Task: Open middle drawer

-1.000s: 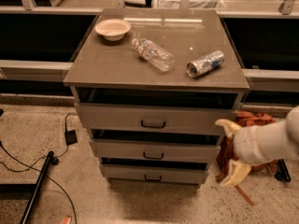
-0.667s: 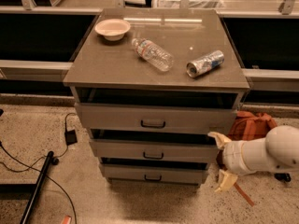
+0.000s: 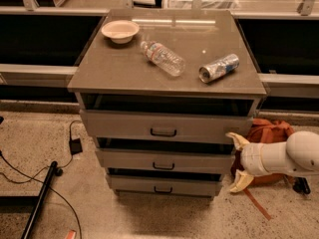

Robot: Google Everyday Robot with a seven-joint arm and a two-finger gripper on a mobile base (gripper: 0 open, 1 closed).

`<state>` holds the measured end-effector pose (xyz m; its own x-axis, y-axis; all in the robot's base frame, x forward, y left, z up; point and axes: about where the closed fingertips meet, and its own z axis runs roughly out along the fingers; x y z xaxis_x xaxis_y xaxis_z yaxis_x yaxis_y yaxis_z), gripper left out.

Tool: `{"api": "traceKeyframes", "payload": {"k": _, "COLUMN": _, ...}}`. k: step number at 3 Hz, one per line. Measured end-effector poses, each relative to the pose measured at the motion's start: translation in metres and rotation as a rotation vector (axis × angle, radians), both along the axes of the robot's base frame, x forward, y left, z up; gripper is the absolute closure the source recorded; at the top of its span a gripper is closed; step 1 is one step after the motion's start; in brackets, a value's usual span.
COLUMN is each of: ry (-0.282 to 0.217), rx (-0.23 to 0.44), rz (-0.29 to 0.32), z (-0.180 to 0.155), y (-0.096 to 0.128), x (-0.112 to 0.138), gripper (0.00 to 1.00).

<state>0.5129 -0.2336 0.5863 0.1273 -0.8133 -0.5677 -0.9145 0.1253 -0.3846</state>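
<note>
The grey-brown cabinet (image 3: 167, 59) has three flat-fronted drawers stacked one above another. The middle drawer (image 3: 199, 162) sits between the top drawer (image 3: 119, 125) and the bottom drawer (image 3: 134, 184), and its small dark bar handle (image 3: 163, 166) is at the centre of its front. My gripper (image 3: 239, 161) is at the right end of the middle drawer, level with its front. It is open, with one pale finger (image 3: 237, 140) above and one below, and it holds nothing. It is far to the right of the handle.
On the cabinet top lie a pale bowl (image 3: 120, 31), a clear plastic bottle (image 3: 162, 58) on its side and a crushed can (image 3: 218, 67). An orange-brown bag (image 3: 269, 132) lies on the floor behind my arm. Cables, a plug (image 3: 76, 146) and a black pole (image 3: 42, 195) are at the left.
My gripper and arm have dropped a little and shifted left, closer to the right edge of the drawers. The drawers and the things on top have not moved.
</note>
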Motion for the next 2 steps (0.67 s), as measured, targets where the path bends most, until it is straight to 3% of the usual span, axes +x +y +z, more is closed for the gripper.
{"api": "traceKeyframes", "payload": {"k": 1, "ry": 0.057, "rx": 0.003, "rz": 0.057, "z": -0.027, "y": 0.016, "x": -0.001, "gripper": 0.0}}
{"api": "traceKeyframes", "payload": {"k": 2, "ry": 0.128, "rx": 0.026, "rz": 0.133, "z": -0.091, "y": 0.038, "x": -0.006, "gripper": 0.0}}
